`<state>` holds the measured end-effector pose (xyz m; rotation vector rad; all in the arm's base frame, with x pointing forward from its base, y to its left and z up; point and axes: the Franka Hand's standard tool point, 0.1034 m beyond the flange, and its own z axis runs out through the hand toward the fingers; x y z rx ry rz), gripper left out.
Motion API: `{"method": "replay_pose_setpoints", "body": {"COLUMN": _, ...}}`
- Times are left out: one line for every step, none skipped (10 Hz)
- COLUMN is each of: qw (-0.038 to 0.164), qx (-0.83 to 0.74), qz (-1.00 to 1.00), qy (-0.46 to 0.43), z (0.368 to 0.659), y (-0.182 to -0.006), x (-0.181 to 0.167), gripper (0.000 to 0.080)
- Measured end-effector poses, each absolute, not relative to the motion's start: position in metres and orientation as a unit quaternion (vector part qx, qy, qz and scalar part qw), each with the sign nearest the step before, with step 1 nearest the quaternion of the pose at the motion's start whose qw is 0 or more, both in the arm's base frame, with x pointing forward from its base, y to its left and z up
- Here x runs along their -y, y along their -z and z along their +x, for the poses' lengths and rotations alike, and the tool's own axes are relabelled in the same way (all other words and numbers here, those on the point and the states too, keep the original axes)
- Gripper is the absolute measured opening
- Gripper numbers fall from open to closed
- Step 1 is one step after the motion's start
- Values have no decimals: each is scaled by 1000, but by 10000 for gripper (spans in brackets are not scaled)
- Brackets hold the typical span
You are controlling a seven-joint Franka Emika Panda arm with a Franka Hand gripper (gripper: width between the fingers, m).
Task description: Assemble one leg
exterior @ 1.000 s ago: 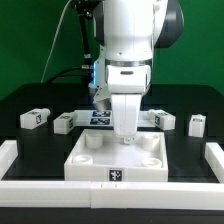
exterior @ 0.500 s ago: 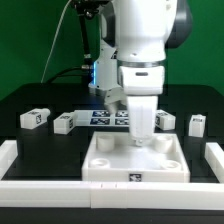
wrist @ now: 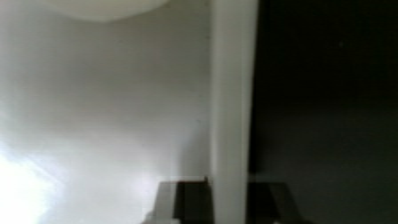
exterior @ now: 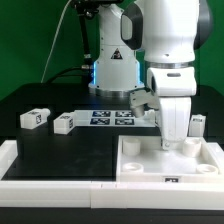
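Pinching the far rim of the large white square plastic tray (exterior: 140,172), the hand (exterior: 176,141) points straight down with its fingers on either side of that raised wall. The wrist view agrees: the rim (wrist: 231,100) runs as a pale strip between the dark finger ends, with the white tray floor on one side of it and the black tabletop (exterior: 60,150) on the other.

Of the small white stubby plastic legs with black-and-white square tags, three are visible, all loose on the tabletop. The nearest leg (exterior: 196,124) stands just beyond the tray's far rim, toward the exterior view's right. A second leg (exterior: 64,123) and a third leg (exterior: 35,118) lie well apart from the tray, toward the exterior view's left. A fourth cannot be made out; the arm may hide it. The marker board (exterior: 110,117) lies flat beyond the tray's far corner on the exterior view's left.

By my reading, the step in hand is placing the tray, and no leg has been fitted or picked up yet. The next move calls for spreading the fingers, rising clear of the rim without dragging the tray, then coming down over one leg, most likely the nearest, and gripping it squarely by its sides. It would then go to a rounded seat in a tray corner, which needs careful alignment.
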<state>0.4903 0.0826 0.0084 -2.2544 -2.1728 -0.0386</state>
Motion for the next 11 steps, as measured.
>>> {"method": "replay_pose_setpoints", "body": {"qw": 5, "qx": 692, "qz": -721, "qy": 12, "z": 490, "y": -8, "x": -83, "gripper": 59}}
{"method": "replay_pose_setpoints", "body": {"qw": 5, "qx": 692, "qz": -722, "qy": 12, "z": 490, "y": -8, "x": -82, "gripper": 59}}
{"method": "replay_pose_setpoints", "body": {"qw": 5, "qx": 692, "qz": -722, "qy": 12, "z": 490, "y": -8, "x": -82, "gripper": 177}}
{"method": "replay_pose_setpoints", "body": {"qw": 5, "qx": 692, "qz": -722, "qy": 12, "z": 490, "y": -8, "x": -82, "gripper": 330}}
{"method": "replay_pose_setpoints", "body": {"qw": 5, "qx": 692, "qz": -722, "qy": 12, "z": 490, "y": -8, "x": -82, "gripper": 330}}
{"method": "replay_pose_setpoints", "body": {"qw": 5, "qx": 692, "qz": -722, "qy": 12, "z": 490, "y": -8, "x": -82, "gripper": 512}}
{"method": "replay_pose_setpoints", "body": {"qw": 5, "qx": 692, "qz": -722, "qy": 12, "z": 490, "y": -8, "x": -82, "gripper": 616}}
{"method": "replay_pose_setpoints", "body": {"qw": 5, "qx": 692, "qz": -722, "qy": 12, "z": 490, "y": -8, "x": -82, "gripper": 616}}
{"method": "replay_pose_setpoints", "body": {"qw": 5, "qx": 692, "qz": -722, "qy": 12, "z": 490, "y": -8, "x": -82, "gripper": 643}}
{"method": "replay_pose_setpoints", "body": {"qw": 5, "qx": 692, "qz": -722, "qy": 12, "z": 490, "y": -8, "x": -82, "gripper": 643}}
{"method": "replay_pose_setpoints", "body": {"qw": 5, "qx": 692, "qz": -722, "qy": 12, "z": 490, "y": -8, "x": -82, "gripper": 648}}
